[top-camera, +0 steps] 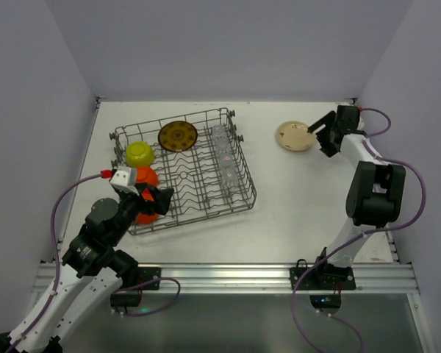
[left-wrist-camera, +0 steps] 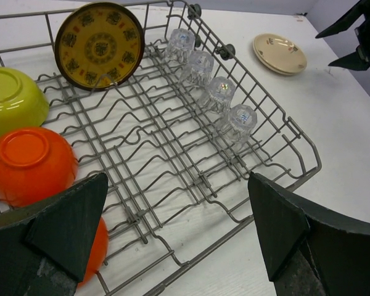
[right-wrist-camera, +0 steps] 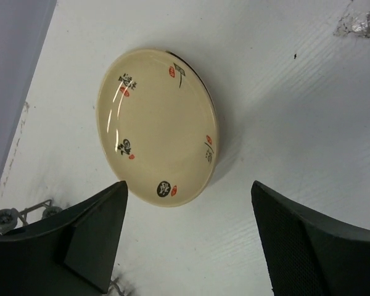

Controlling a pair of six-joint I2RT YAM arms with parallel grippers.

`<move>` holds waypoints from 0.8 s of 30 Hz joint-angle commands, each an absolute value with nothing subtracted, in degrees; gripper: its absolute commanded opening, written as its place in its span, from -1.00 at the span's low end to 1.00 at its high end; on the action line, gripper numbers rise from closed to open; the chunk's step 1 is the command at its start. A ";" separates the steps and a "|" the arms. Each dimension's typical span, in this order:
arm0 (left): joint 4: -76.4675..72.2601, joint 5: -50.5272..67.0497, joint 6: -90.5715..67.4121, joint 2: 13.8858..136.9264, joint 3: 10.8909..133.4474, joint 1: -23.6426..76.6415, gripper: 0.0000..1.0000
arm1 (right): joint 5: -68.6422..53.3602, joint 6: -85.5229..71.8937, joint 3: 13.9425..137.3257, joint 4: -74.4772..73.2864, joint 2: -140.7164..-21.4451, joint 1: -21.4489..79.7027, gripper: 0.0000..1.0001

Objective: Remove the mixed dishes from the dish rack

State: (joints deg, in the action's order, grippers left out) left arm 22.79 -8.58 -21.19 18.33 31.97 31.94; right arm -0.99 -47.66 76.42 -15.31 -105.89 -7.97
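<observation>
We hold our right gripper [top-camera: 317, 140] wide and empty just beside the cream plate [right-wrist-camera: 160, 123] on the table [top-camera: 294, 191]; our left gripper [left-wrist-camera: 177, 185], equally wide, hovers at the near edge of the dish rack [left-wrist-camera: 296, 132], by an orange bowl [left-wrist-camera: 28, 163].

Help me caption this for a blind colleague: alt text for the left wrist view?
A grey wire dish rack holds a brown-gold patterned plate, a lime bowl, two orange bowls and four clear glass cups. A cream plate lies on the table beyond; the left gripper shows open jaws in front.
</observation>
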 commanded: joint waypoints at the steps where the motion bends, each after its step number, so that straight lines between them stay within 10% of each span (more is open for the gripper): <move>1: 19.86 -9.40 -19.25 22.14 32.16 31.82 1.00 | 0.62 -44.83 72.45 -16.01 -97.41 -7.03 0.68; 3: 20.04 -10.19 -17.85 26.86 34.43 31.82 1.00 | -1.39 -43.52 64.28 -10.83 -87.31 -5.81 0.98; 11: 19.17 -17.47 -6.19 53.41 59.90 31.82 1.00 | -28.45 -46.57 35.00 4.56 -50.06 -5.36 0.98; 24: 14.40 -9.59 31.28 87.51 80.67 20.57 1.00 | -41.29 -37.25 33.41 -7.32 -36.74 -5.36 0.98</move>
